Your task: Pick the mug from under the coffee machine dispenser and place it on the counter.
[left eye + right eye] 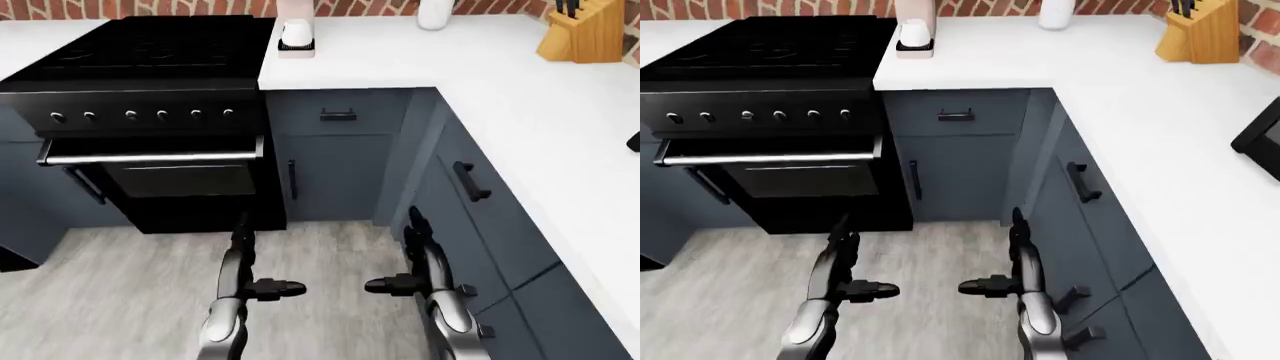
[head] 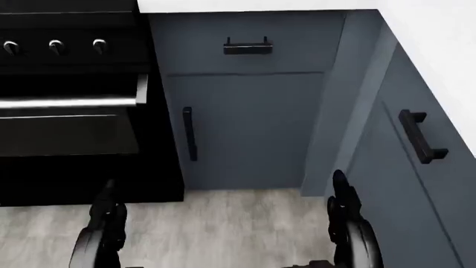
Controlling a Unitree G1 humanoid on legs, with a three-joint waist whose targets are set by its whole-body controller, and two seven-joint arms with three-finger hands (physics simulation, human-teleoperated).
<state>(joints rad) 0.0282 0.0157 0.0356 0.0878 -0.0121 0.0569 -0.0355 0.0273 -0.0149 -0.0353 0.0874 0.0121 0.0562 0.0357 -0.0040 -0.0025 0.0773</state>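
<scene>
A white mug stands on the drip tray of the coffee machine at the top of the left-eye view, on the white counter just right of the stove. It also shows in the right-eye view. My left hand and right hand hang low over the floor, fingers open and empty, far below the mug. Both show in the head view too, the left hand and the right hand.
A black stove and oven fills the upper left. Blue cabinets with black handles run under the L-shaped counter, which continues down the right. A wooden knife block and a white jar stand at the top right. Grey wood floor lies below.
</scene>
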